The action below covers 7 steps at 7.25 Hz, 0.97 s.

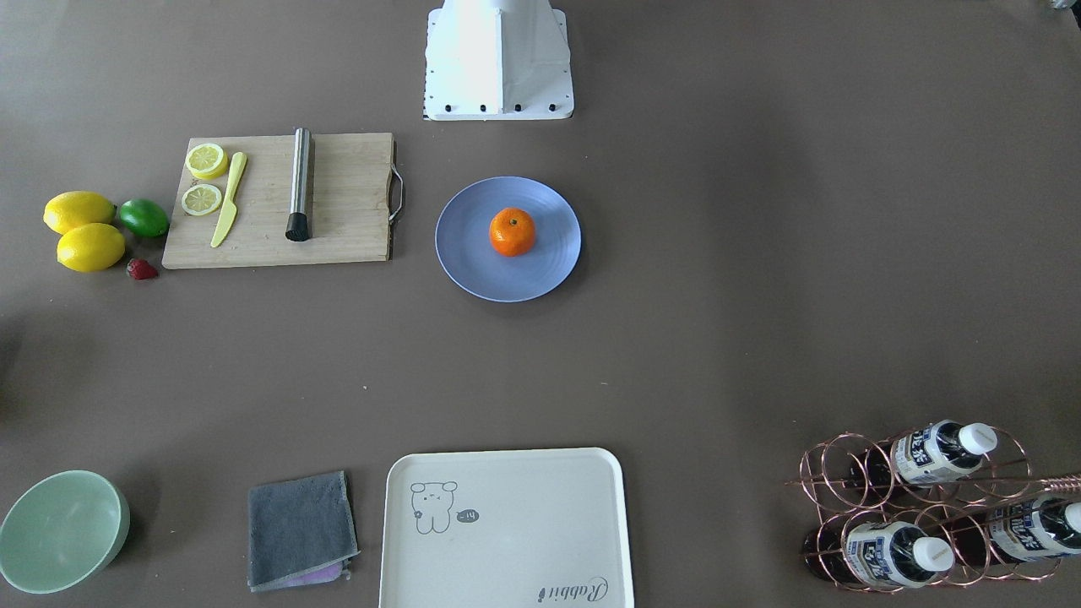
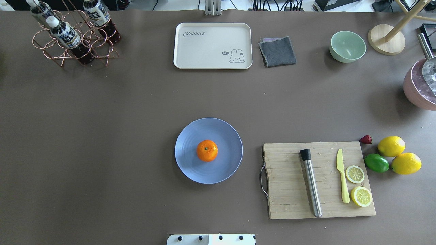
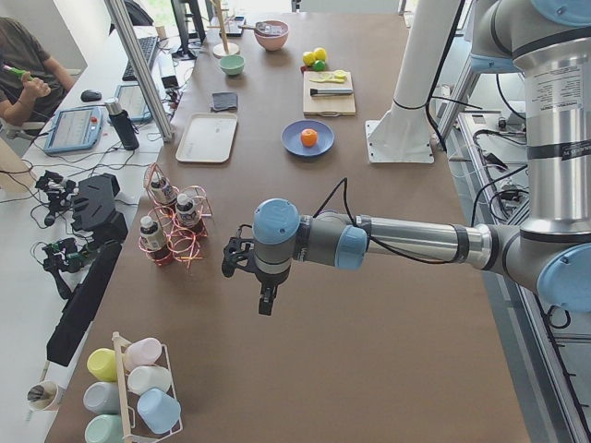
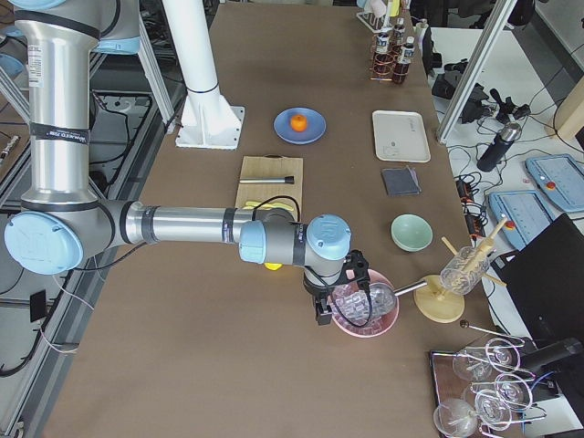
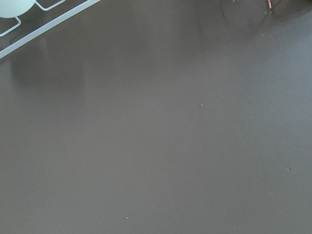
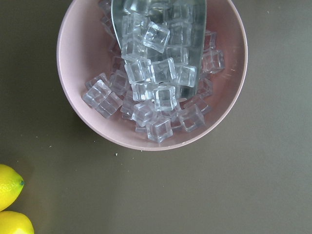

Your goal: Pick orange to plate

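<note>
Bright orange on pale blue: the orange (image 2: pixel 207 150) rests stem-up at the plate's (image 2: pixel 190 170) middle, centre of the overhead frame, so placement appears complete. Left arm (image 3: pixel 305 242) and right arm (image 4: pixel 283 242) hang well apart from it, likely because nothing remains to carry; jaws' state cannot be told.

**Orange and plate, front-facing view.** The orange (image 1: pixel 513 232) was a small, round, bright-orange fruit with a glossy skin and a dark green stem dot. It sat upright with the stem dot uppermost, resting on the plate (image 1: pixel 463 253) close to its middle. A band of bare plate surface showed all around the fruit. The plate was round, shallow and matte pale blue, with faint concentric rings. It lay flat on the brown table (image 1: pixel 760 295), near the middle of the table's width.
</note>
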{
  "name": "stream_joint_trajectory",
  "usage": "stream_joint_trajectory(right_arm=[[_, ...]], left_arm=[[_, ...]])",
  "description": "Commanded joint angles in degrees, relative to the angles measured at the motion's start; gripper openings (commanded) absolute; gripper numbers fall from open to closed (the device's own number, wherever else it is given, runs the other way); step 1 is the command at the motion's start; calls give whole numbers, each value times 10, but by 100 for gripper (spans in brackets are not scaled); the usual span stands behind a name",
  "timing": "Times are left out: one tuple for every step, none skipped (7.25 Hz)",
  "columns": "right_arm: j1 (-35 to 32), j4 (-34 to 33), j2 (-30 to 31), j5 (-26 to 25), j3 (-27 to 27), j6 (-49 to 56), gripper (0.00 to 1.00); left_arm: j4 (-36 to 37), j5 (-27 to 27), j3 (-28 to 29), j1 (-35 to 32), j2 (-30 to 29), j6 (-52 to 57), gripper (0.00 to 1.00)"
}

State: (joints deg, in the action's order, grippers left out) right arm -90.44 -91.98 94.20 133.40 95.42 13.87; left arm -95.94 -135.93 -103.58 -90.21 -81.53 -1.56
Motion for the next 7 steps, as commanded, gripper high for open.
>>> stream_joint_trajectory(right_arm=[[0, 0, 1, -1, -1, -1, 100], [0, 0, 5, 0, 4, -1, 100], [0, 0, 4, -3, -1, 0, 100], [0, 1, 6, -3, 4, 1, 100], [1, 1, 6, -3, 1, 0, 100], [1, 1, 6, -3, 4, 1, 100], [1, 1, 5, -9, 3, 1, 100]], left_arm=[[-1, 0, -9, -9, 6, 0, 97], [-1, 2, -14, -9, 8, 0, 97], [-1, 3, 1, -8, 7, 1, 97], [-1, 5, 4, -8, 8, 1, 97], [-1, 5, 1, -8, 8, 0, 97], [-1, 1, -2, -9, 10, 1, 97], [-1, 0, -4, -8, 14, 0, 97]])
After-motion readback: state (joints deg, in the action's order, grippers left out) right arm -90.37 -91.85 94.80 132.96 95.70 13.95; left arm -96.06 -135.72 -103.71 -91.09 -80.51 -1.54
